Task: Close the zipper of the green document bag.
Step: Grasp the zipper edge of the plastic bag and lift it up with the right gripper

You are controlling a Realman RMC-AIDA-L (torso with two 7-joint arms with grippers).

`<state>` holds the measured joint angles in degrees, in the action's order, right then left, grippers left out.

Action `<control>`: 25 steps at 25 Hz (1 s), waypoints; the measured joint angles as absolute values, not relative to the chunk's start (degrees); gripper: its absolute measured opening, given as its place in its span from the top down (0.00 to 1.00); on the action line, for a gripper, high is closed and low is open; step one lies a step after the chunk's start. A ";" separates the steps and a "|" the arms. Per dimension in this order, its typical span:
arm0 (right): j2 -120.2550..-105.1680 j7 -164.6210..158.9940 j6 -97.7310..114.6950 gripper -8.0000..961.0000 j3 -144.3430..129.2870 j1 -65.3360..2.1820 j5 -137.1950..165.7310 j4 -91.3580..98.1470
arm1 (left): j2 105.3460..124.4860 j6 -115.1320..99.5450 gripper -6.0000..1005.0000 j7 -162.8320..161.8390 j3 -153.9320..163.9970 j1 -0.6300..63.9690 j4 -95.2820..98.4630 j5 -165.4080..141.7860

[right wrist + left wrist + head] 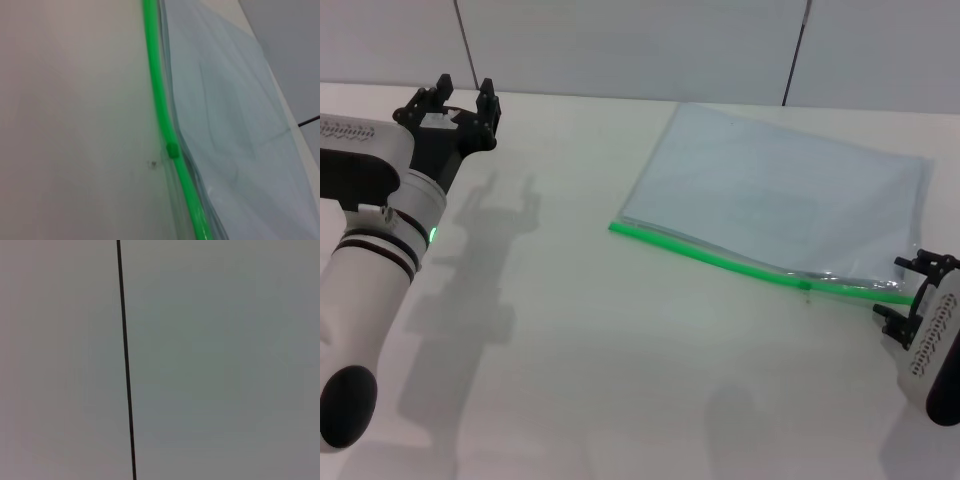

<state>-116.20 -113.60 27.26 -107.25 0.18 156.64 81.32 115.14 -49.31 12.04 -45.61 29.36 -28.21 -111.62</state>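
Note:
The green document bag (780, 195) lies flat on the white table at the right, a pale translucent pouch. The zipper (720, 260) is a bright green strip along its near long edge, also seen in the right wrist view as the zipper (156, 90). A tiny green slider (807, 285) sits on the strip toward its right end, and the right wrist view shows the slider (172, 150) too. My right gripper (906, 290) is open at the strip's right end, one finger on each side of it. My left gripper (463, 100) hangs open at the far left, away from the bag.
The white table (580, 380) spreads out in front of the bag. A grey panelled wall (620, 40) with dark seams stands behind it. The left wrist view shows only the wall and one dark seam (125, 360).

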 joint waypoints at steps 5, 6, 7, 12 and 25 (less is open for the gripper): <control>-116.27 -114.13 25.02 0.39 -107.24 -0.18 156.64 80.01 | 115.14 -49.31 0.50 12.04 -45.61 29.56 -28.21 -111.62; -116.27 -114.34 24.74 0.39 -107.24 -0.22 156.65 79.73 | 115.14 -49.31 0.50 12.04 -45.61 29.60 -28.21 -111.62; -116.28 -114.57 24.61 0.39 -107.26 -0.25 156.65 79.51 | 115.14 -49.31 0.50 12.04 -45.61 29.63 -28.21 -111.62; -116.28 -115.04 24.65 0.39 -107.52 -0.26 156.71 79.34 | 115.14 -49.31 0.50 12.04 -45.61 29.62 -28.22 -111.62; -116.28 -115.06 24.53 0.40 -109.02 0.16 157.33 80.01 | 115.52 -49.31 0.50 12.04 -45.95 29.87 -27.08 -111.62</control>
<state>-116.28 -115.07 24.53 -109.02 0.16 157.33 80.01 115.52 -49.31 12.04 -45.95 29.87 -27.08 -111.62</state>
